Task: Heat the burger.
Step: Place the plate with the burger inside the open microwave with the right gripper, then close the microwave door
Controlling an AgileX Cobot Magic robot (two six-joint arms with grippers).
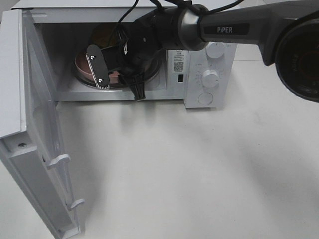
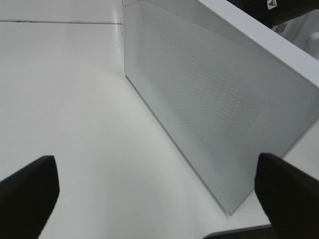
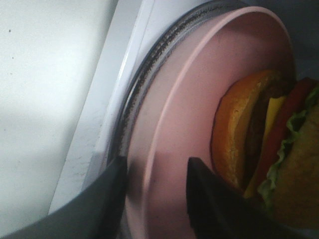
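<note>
Wide white surface (image 1: 199, 174), and at its far edge sits the white microwave (image 1: 209, 74), its door (image 1: 30, 124) swung fully out to the left and toward the near side. That leaves the cavity clear for loading. The right arm (image 1: 224, 27) reaches in from the right, wrist deep inside the opening.

Inside, the glass turntable (image 3: 144, 84) carries the pink plate (image 3: 199, 99), and the burger (image 3: 259, 144) sits on that plate, toward its far side. So the burger is in the oven, riding on the plate rather than being gripped itself, which spares the bun a squeeze.

The right gripper (image 3: 157, 164) straddles the near rim of the plate, one finger outside and one on the plate floor. The fingers are spread, with pink showing on both sides of the rim, so it looks like a release, not a pinch.

The left gripper (image 2: 155, 164) hangs outside by the open door, fingers spread wide and holding nothing. It seems well placed to swing the door shut once the right arm is clear. The door is not yet closed and the dials are untouched.
</note>
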